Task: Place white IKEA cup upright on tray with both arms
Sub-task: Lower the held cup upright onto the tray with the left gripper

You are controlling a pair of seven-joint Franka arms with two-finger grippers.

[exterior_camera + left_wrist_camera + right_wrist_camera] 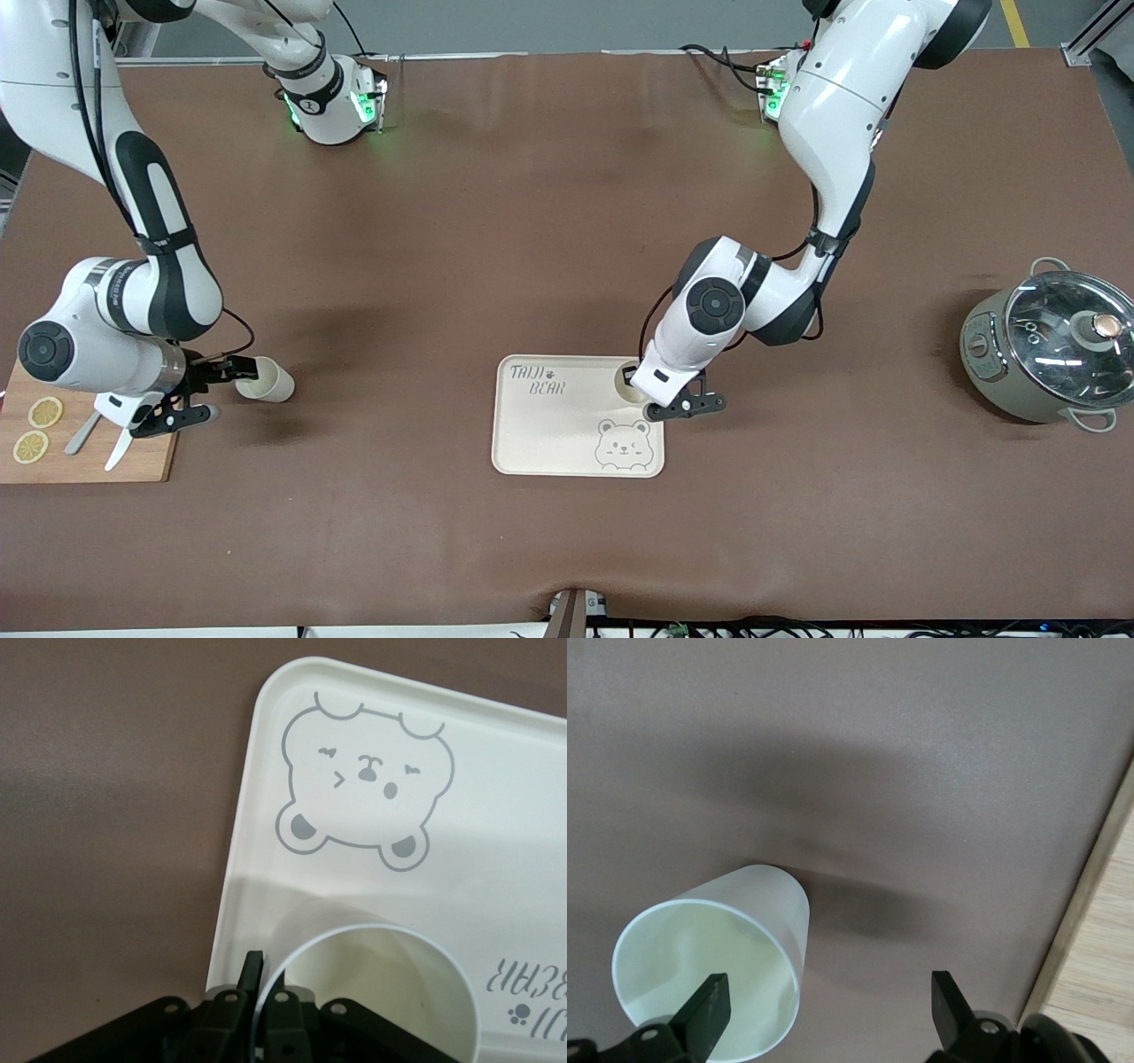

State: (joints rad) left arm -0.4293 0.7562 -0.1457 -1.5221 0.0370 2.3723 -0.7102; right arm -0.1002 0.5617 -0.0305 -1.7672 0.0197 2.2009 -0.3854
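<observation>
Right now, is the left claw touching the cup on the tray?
Touching. The left wrist view shows the left claw shut on the rim of the white cup, one finger each side of the wall, over the tray.

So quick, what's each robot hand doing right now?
Left gripper: shut on the rim of a white cup on the tray.
Right gripper: open beside another cup.

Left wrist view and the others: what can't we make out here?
- Cup on the tray: base cut off by the left wrist view's edge; in the front view the left tool covers most of it.
- Second cup: the front view doesn't show whether the open right tool touches it.
- Objects on the cutting board: partly hidden by the right arm.
</observation>
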